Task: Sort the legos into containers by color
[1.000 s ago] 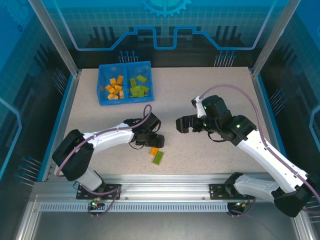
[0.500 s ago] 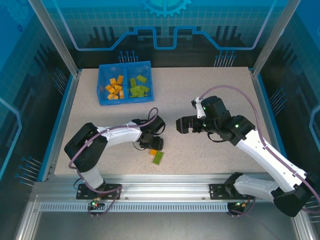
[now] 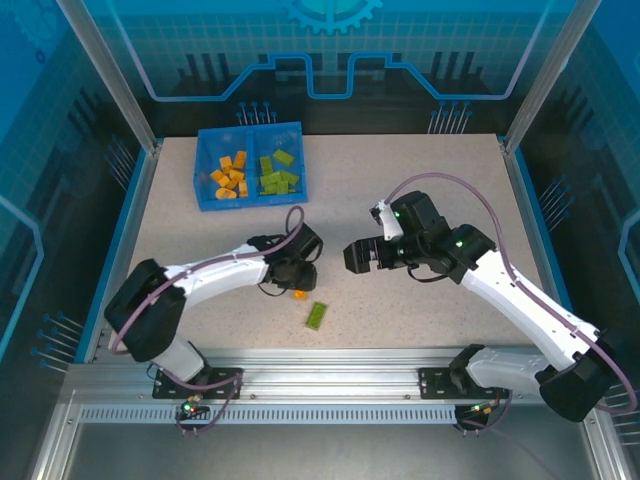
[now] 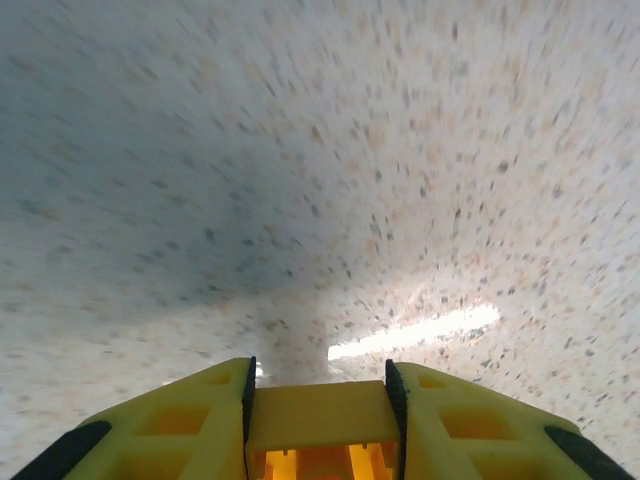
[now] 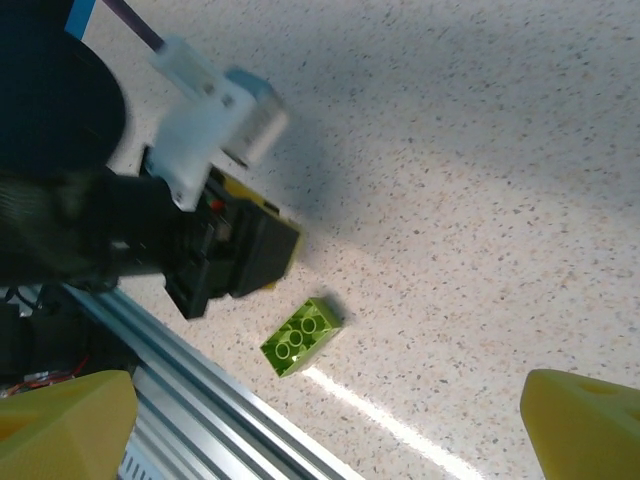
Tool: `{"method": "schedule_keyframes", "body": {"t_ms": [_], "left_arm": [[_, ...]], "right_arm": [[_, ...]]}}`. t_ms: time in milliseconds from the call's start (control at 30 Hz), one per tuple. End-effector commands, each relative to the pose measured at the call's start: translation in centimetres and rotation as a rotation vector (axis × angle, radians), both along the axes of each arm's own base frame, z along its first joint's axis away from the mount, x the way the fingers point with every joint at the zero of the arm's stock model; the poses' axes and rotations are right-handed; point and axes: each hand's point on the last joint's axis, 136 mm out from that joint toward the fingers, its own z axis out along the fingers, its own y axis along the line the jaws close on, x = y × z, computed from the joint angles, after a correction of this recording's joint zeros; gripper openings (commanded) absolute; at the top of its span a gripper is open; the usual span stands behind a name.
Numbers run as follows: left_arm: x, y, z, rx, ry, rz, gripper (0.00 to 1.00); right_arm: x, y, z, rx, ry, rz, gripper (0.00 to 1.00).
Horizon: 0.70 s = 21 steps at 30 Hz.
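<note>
Start at the far left of the table: your blue bin sits near the back edge, with orange legos heaped in its left compartment and light green legos in its right compartment, the divider running between them. Come toward the middle, nearer the arm bases, and you meet the left gripper, low over the tabletop with its yellow fingers pinched in on an orange brick (the wrist camera shows the brick wedged between both fingers). Just right of it and a little nearer you, a single green brick lies flat on the table, studs down, apart from that gripper. Further right, the right gripper hangs above the table with its own fingers spread wide and holding nothing, and its wrist camera takes in the green brick and the left gripper together.
</note>
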Motion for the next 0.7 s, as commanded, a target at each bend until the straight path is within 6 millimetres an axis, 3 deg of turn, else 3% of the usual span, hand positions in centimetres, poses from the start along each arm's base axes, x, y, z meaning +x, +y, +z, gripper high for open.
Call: {"method": "schedule_keyframes", "body": {"t_ms": [0, 200, 300, 467, 667], "left_arm": [[3.1, 3.8, 4.3, 0.064, -0.165, 0.115, 0.31], [10.3, 13.1, 12.2, 0.181, -0.462, 0.359, 0.31], [13.9, 17.4, 14.7, 0.246, -0.563, 0.469, 0.31], [20.1, 22.2, 15.2, 0.286, -0.586, 0.584, 0.30], [26.8, 26.1, 12.6, 0.286, -0.533, 0.660, 0.31]], "right_arm": [[-0.4, 0.8, 1.6, 0.046, -0.007, 0.043, 1.00], [0.2, 0.8, 2.0, 0.050, -0.035, 0.019, 1.00], [0.3, 0.9, 2.0, 0.054, -0.035, 0.014, 1.00], [0.2, 0.8, 2.4, 0.066, -0.046, 0.002, 1.00], [-0.2, 0.3, 3.0, 0.074, -0.061, -0.010, 1.00]]}}
